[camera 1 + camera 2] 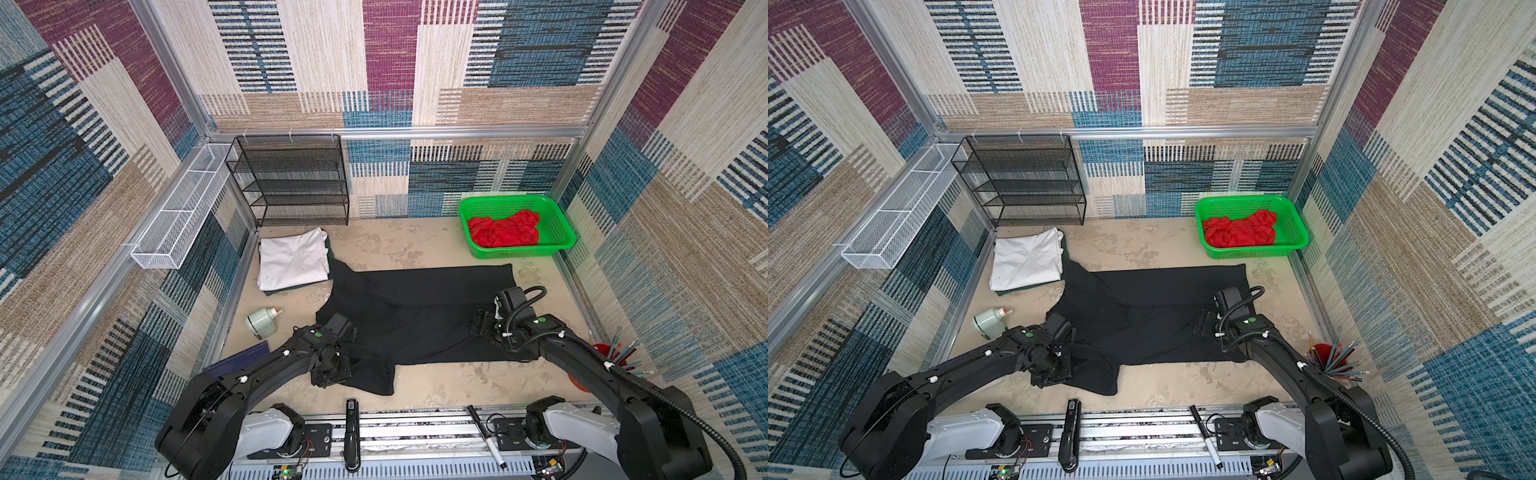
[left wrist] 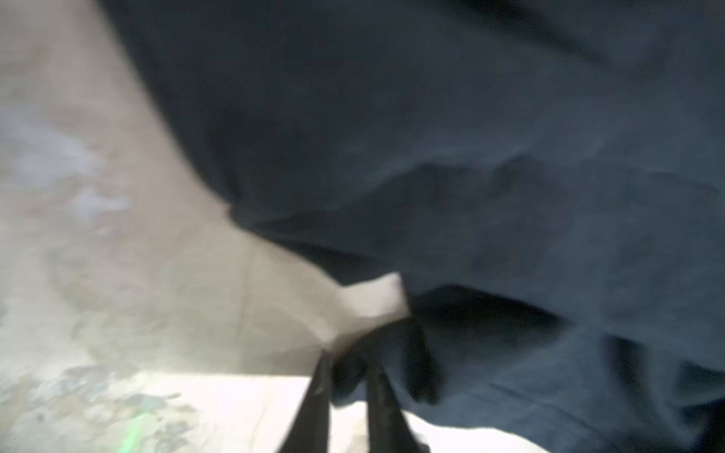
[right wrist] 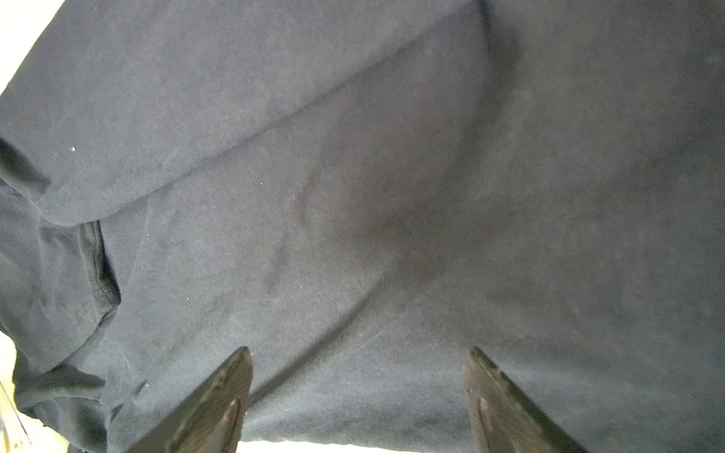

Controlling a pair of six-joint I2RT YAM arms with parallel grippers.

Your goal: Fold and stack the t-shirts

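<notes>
Green plastic mesh forms the basket that we see in both top views at the far right corner of the table. Inside it the red t-shirt lies crumpled in a heap.

At the right edge, near us, a red cup holds a fan of pencils that lean outward. A white wire basket, split into compartments, hangs along the left wall. A black mesh rack stands against the back wall.

In front of the rack the white t-shirt lies folded on the dark green t-shirt, of which we see only a thin edge.

The black t-shirt lies spread across the middle of the table, one corner touching that stack. Its near left part is bunched.

In the blurred left wrist view we see the left gripper with its jaws pressed almost together, pinching a fold of the black t-shirt at its edge.

In the right wrist view the right gripper hangs with its jaws spread wide over the black t-shirt, gripping nothing.
</notes>
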